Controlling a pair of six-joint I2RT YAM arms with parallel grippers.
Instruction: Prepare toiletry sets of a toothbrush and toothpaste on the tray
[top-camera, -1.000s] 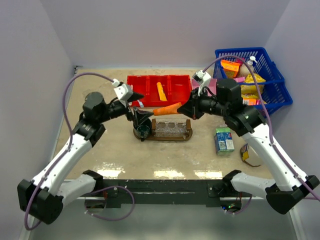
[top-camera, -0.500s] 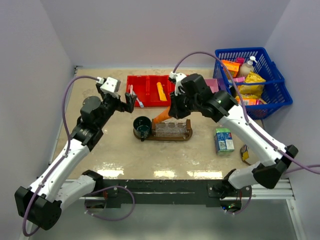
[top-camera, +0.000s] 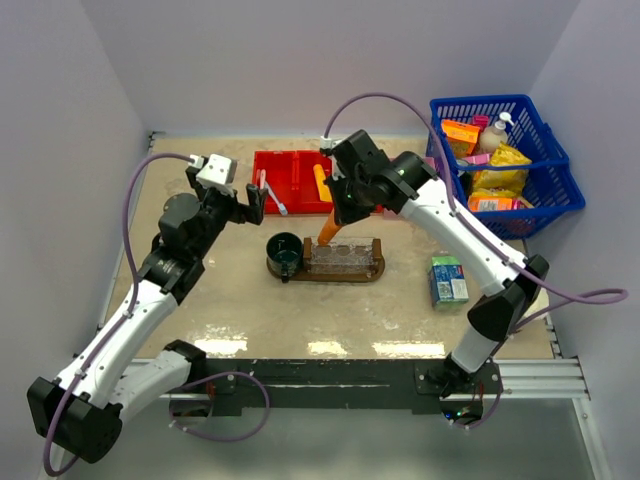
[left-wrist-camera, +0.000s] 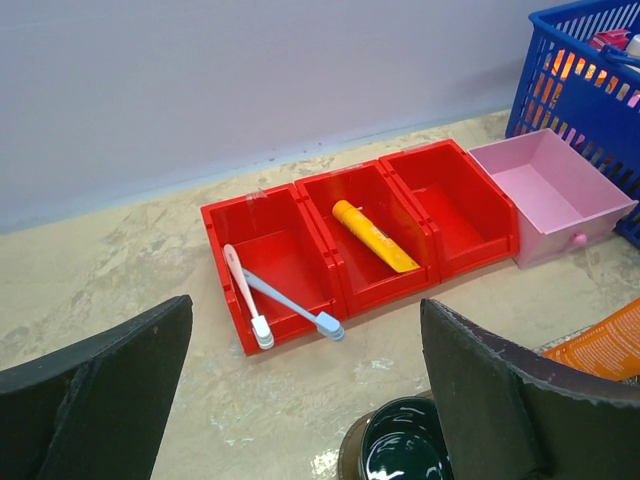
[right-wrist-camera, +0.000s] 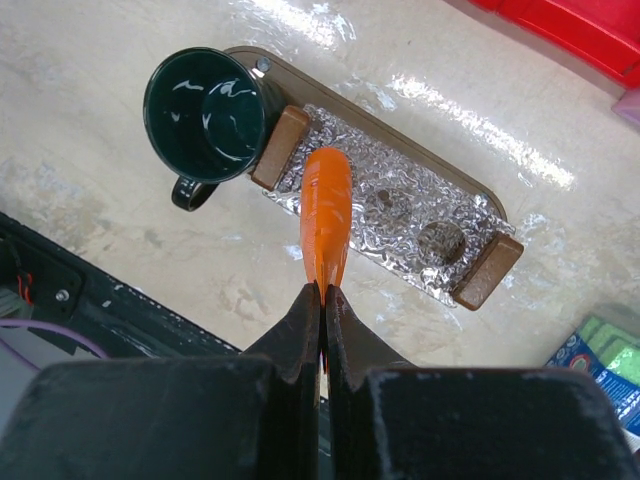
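My right gripper (top-camera: 340, 208) (right-wrist-camera: 322, 290) is shut on the flat tail of the deep orange toothpaste (top-camera: 330, 227) (right-wrist-camera: 325, 215). The tube hangs nose-down over the left part of the brown tray (top-camera: 377, 270) (right-wrist-camera: 248, 55), next to a dark green cup (top-camera: 284, 250) (right-wrist-camera: 205, 100). The yellower toothpaste (top-camera: 322, 183) (left-wrist-camera: 375, 235) lies in the red bin's middle compartment. A white toothbrush (left-wrist-camera: 245, 295) and a pale blue one (left-wrist-camera: 290, 305) lie crossed in its left compartment. My left gripper (top-camera: 250, 203) (left-wrist-camera: 305, 305) hangs open and empty just in front of them.
A foil-lined holder with round holes (top-camera: 343, 258) (right-wrist-camera: 400, 210) sits on the tray. The red bin (top-camera: 300, 180) (left-wrist-camera: 440, 200) stands behind it, a pink box (left-wrist-camera: 550, 190) to its right. A blue basket (top-camera: 515, 160) of goods is at the far right, a green carton (top-camera: 450, 280) nearer.
The right arm swung left and tipped the orange tube from level to nose-down over the tray. My left gripper drew back from the cup toward the red bin.
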